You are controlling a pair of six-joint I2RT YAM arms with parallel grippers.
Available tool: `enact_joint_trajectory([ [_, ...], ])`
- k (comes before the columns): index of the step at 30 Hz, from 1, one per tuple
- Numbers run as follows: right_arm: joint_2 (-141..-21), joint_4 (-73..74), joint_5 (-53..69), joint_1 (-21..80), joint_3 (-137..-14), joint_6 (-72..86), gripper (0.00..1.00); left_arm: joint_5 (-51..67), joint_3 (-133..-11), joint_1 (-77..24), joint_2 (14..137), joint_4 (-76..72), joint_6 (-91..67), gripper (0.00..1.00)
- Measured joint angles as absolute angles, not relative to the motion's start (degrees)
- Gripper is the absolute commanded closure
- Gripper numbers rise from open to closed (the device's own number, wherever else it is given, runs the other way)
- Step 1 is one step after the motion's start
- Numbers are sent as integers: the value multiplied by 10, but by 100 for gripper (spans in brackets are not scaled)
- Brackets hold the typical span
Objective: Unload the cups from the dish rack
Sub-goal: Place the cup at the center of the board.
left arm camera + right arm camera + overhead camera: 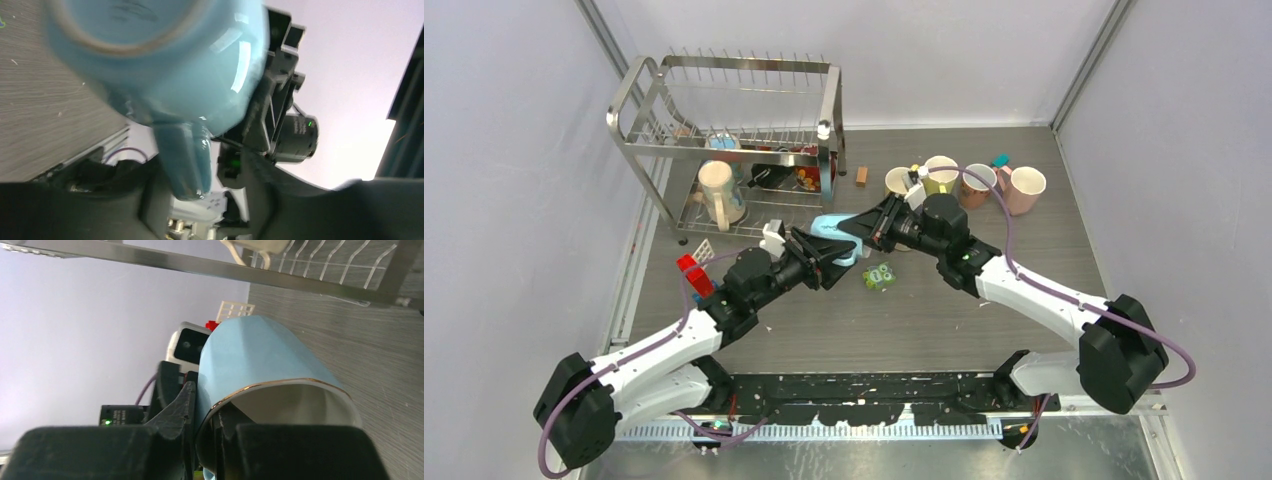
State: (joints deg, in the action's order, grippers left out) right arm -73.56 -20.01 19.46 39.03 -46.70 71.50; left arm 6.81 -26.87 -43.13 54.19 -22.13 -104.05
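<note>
Right wrist alone shows right pincer [206, 422] clamping blue cup [260, 360] rim.

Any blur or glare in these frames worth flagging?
Top view: evenly lit and sharp, only the steel rack glints. Left wrist view: the blue mug fills the picture, smeared at its top, with white glare spots on its side. Right wrist view: mug fairly sharp, black foreground soft.
</note>
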Motion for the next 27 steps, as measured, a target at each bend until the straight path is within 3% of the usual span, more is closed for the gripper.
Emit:
enact_joint_trajectory([
  [3,-738,-171,190,393,-467,712,99,83,-269,-437,542,-226,-1025,21],
  [10,-738,-72,166,394,-485,678,99,113,-279,-439,541,-182,-973,7],
  [27,-658,302,97,321,-634,534,99,137,-450,-439,512,102,-710,2],
])
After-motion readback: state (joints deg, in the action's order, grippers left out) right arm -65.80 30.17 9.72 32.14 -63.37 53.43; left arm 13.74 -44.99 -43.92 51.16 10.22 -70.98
